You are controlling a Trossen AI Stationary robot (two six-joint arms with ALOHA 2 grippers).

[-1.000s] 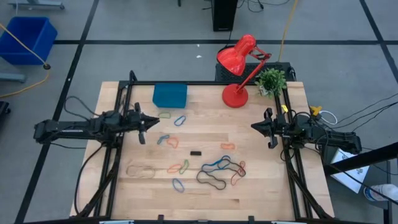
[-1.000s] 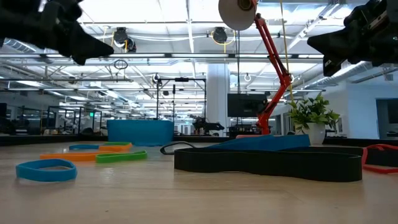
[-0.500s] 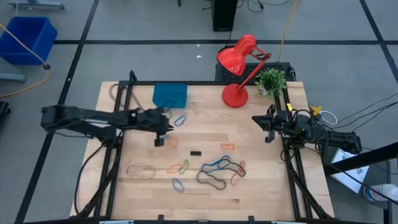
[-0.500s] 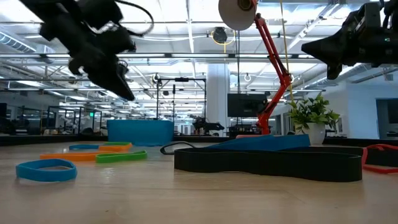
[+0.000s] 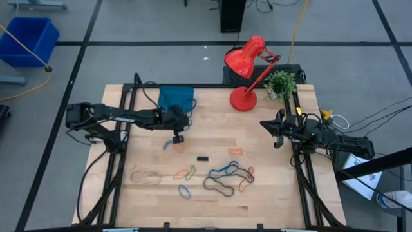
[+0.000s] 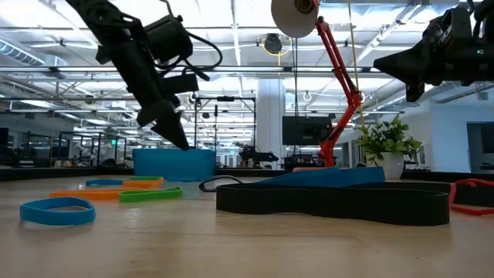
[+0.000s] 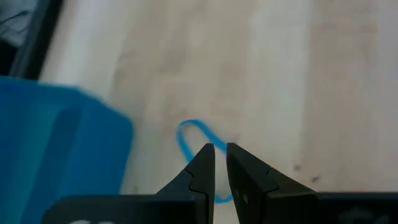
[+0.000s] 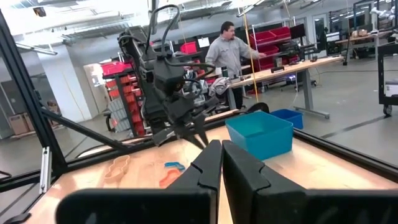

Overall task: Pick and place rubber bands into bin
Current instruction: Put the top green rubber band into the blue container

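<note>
Left wrist view shows the left hand (image 7: 220, 155), fingers nearly together and empty, over a blue rubber band (image 7: 189, 138) beside the bin (image 7: 56, 146).

Table (image 5: 270, 193): pale wood grain, black frame rails. Bin (image 5: 175, 96): solid teal-blue. Rubber bands (image 5: 222, 175): blue, black, orange-red, green and tan, unpatterned. Lamp (image 5: 248, 61): bright red throughout. Plant (image 5: 281, 82): green foliage. Crate (image 5: 27, 40) on the floor, far left: bright blue. Both arms and each end effector: dark, near black. Floor: grey with black lines.
</note>
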